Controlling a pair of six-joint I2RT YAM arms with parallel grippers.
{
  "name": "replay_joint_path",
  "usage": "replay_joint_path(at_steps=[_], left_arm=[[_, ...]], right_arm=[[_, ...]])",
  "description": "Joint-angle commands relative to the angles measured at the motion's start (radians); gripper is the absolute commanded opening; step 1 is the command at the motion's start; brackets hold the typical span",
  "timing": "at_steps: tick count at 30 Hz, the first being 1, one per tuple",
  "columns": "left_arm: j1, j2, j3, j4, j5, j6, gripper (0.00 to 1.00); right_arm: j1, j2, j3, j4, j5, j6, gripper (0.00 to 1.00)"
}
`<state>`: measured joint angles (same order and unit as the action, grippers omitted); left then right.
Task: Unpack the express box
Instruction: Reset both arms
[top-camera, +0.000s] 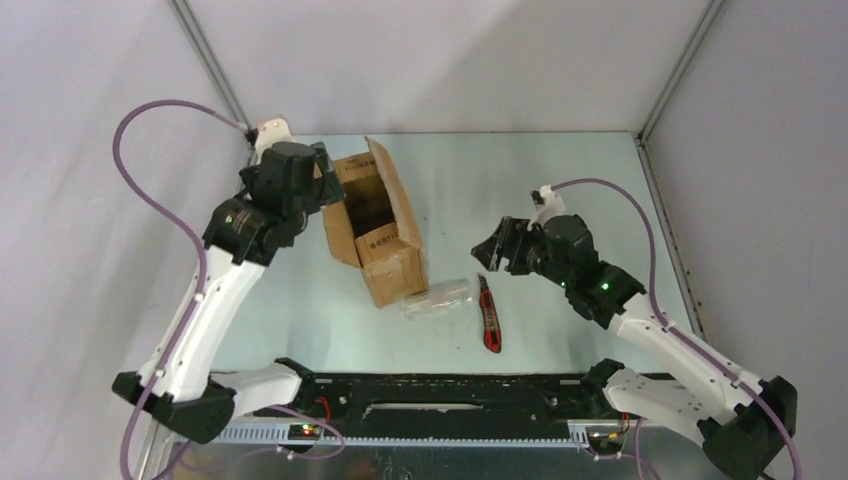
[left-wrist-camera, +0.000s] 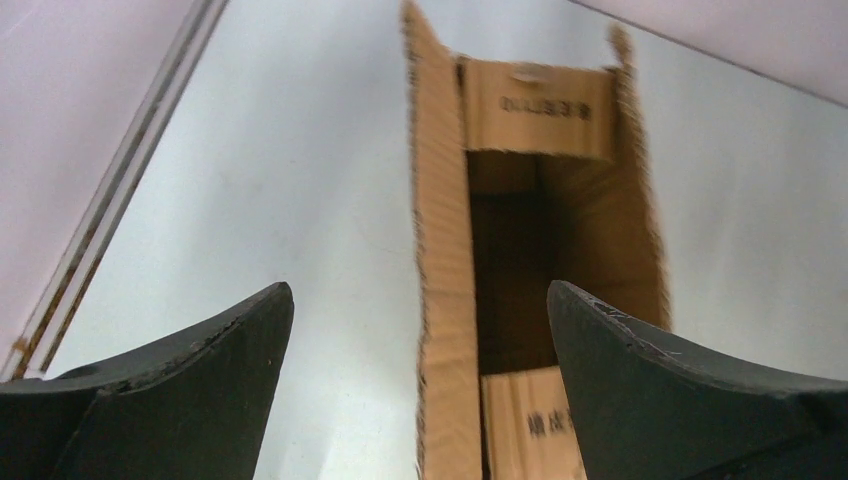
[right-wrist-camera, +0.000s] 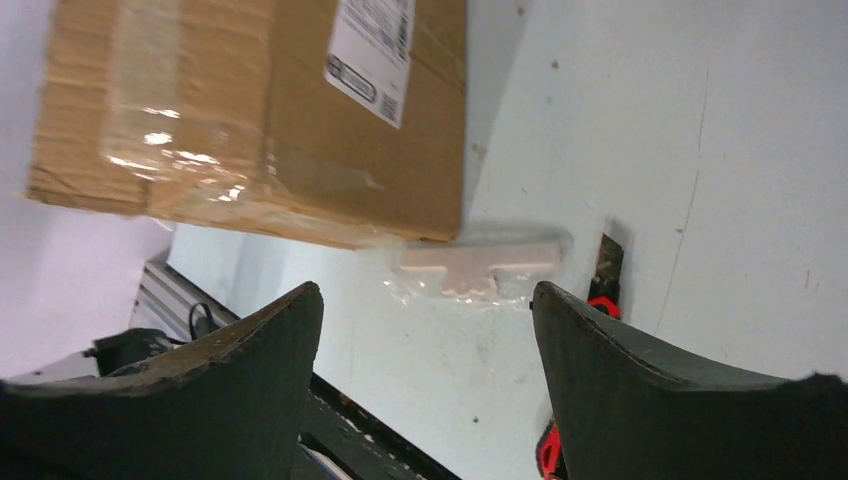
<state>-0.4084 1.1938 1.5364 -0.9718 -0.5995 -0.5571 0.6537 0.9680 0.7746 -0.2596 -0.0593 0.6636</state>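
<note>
The express box (top-camera: 375, 225) is a brown cardboard carton lying left of the table's centre, its top flaps standing open. In the left wrist view I look down into its dark inside (left-wrist-camera: 510, 260), with one long flap's edge (left-wrist-camera: 445, 300) between my fingers but untouched. My left gripper (top-camera: 322, 168) hovers open over the box's far left end. The right gripper (top-camera: 490, 250) is open to the right of the box, holding nothing. The right wrist view shows the taped box side (right-wrist-camera: 250, 130) with its white label (right-wrist-camera: 372, 50).
A clear plastic packet (top-camera: 437, 297) with a white part inside (right-wrist-camera: 480, 265) lies against the box's near right corner. A red utility knife (top-camera: 489, 315) lies just right of it, its tip showing in the right wrist view (right-wrist-camera: 602, 300). Grey walls enclose the table.
</note>
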Motion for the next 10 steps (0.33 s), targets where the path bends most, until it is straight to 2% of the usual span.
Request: replay_joint_path(at_steps=[1,5,10], left_arm=[[-0.086,-0.100,0.017,0.010,0.005,0.117,1.00],[-0.087,-0.200,-0.047,0.069,0.127,0.172,1.00],[-0.087,-0.248,-0.073,0.078,0.170,0.216,1.00]], right_arm=[[0.006,-0.062,0.086,-0.015,0.057,0.019,0.80],[0.006,-0.100,0.100,-0.001,0.114,0.029,0.80],[0.006,-0.127,0.103,0.028,0.136,0.043,0.80]])
